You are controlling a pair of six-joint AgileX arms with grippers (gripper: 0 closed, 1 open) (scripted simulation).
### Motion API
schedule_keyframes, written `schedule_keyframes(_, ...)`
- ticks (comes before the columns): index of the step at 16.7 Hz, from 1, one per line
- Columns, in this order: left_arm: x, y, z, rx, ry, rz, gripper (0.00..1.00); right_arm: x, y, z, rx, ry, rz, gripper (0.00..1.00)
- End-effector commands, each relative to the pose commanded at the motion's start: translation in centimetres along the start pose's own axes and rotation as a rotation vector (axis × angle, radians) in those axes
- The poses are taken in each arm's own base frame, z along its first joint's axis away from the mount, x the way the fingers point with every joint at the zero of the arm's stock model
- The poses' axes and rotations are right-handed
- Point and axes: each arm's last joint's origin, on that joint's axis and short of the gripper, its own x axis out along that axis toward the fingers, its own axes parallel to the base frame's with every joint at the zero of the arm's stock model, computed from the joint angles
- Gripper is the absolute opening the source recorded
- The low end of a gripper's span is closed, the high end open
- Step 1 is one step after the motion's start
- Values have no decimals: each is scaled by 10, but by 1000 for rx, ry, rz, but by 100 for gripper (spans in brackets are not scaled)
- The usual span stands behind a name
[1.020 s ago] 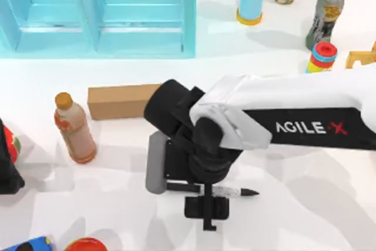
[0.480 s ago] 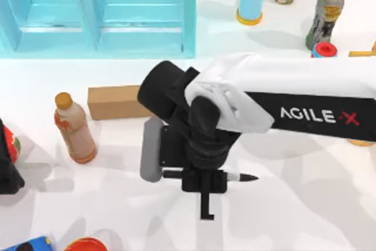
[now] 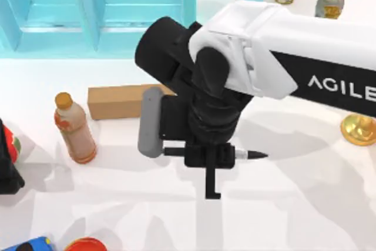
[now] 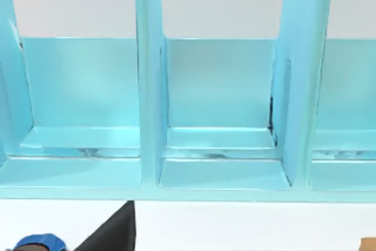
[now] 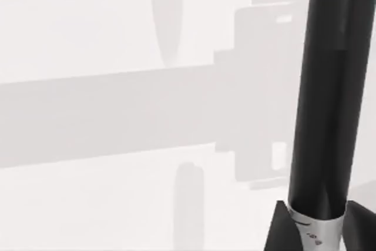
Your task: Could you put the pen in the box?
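Seen from above, reaching in from the right edge across mid-table: right arm [image 3: 305, 51], white and black, lettered AGILE. Behind it along the far edge, a blue compartmented shelf [image 3: 100, 13], its open bays also facing the left wrist camera. Partly under the arm, lying a little way in front of the shelf: the tan box [image 3: 117, 101], long side toward the near edge. Just left of the box, an upright orange-capped bottle [image 3: 73, 127]. Below the wrist, right gripper [image 3: 202, 156] clamped on the pen [image 3: 249, 154], held level above the white tabletop [image 3: 305, 204], pointed tip toward the right, near the box but not over it. Open, bare table ahead and right of the tip. Parked at the left edge: left gripper [image 3: 7, 168].
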Motion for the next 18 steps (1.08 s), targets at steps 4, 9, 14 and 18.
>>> schedule_keyframes(4, 0, 0, 0, 0, 0, 0, 100, -1, -3, 0, 18, -5, -4, 0)
schedule_keyframes(9, 0, 0, 0, 0, 0, 0, 100, -43, -65, -32, 386, -121, -111, 0)
schedule_keyframes(14, 0, 0, 0, 0, 0, 0, 100, -102, -149, -128, 1057, -246, -255, 0)
schedule_keyframes(18, 0, 0, 0, 0, 0, 0, 100, -121, -191, -243, 1688, -239, -332, 0)
